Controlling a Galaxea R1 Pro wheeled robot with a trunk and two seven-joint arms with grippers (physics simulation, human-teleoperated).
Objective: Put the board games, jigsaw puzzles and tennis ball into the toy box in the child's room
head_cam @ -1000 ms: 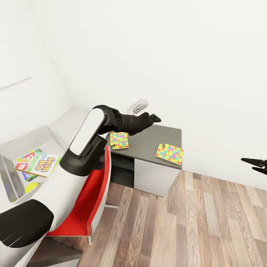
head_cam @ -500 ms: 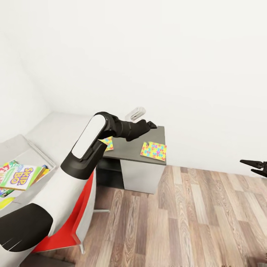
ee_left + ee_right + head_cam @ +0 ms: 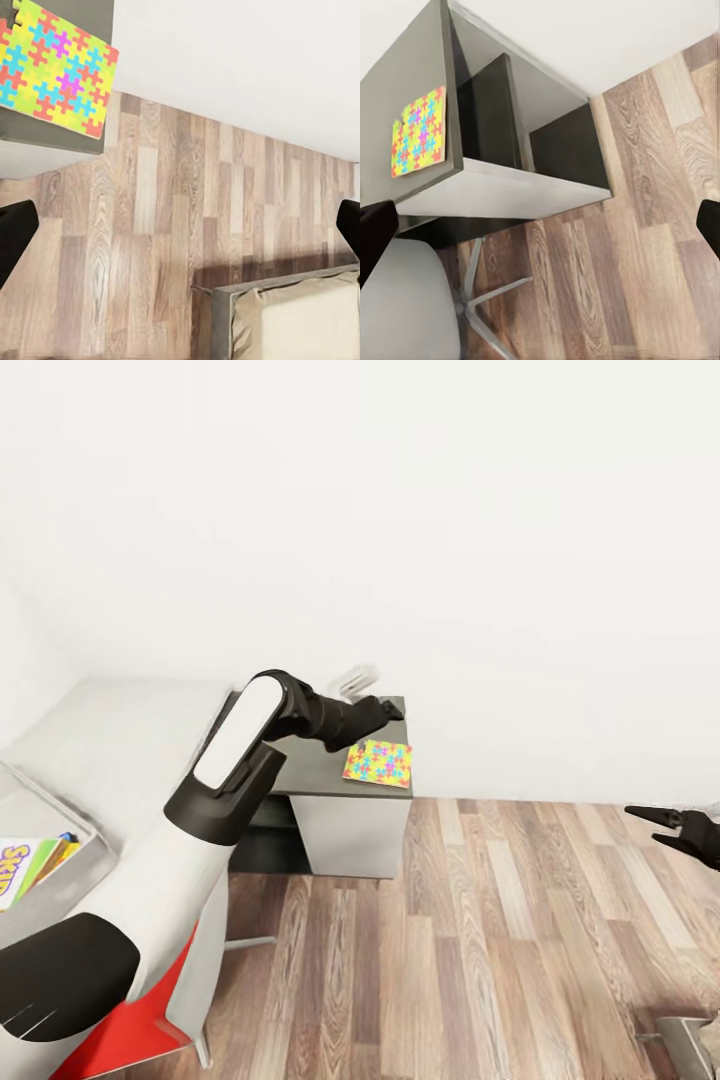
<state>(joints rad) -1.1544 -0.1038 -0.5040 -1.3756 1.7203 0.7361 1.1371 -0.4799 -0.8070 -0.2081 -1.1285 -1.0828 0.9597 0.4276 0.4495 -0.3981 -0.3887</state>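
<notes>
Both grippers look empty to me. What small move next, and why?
Probably lower the open left gripper toward the jigsaw puzzle on the dark table section: it hovers beside that sheet, holding nothing.

A plain white wall (image 3: pixel 450 540) runs behind everything and meets a floor (image 3: pixel 500 960) of brown wood-grain planks under soft, even light. Against the wall stands the table (image 3: pixel 300 780)'s lower dark grey section, with open dark compartments (image 3: pixel 551 139) beneath. A red chair (image 3: pixel 130 1030) with a pale back stands just beside the table's front edge.
</notes>
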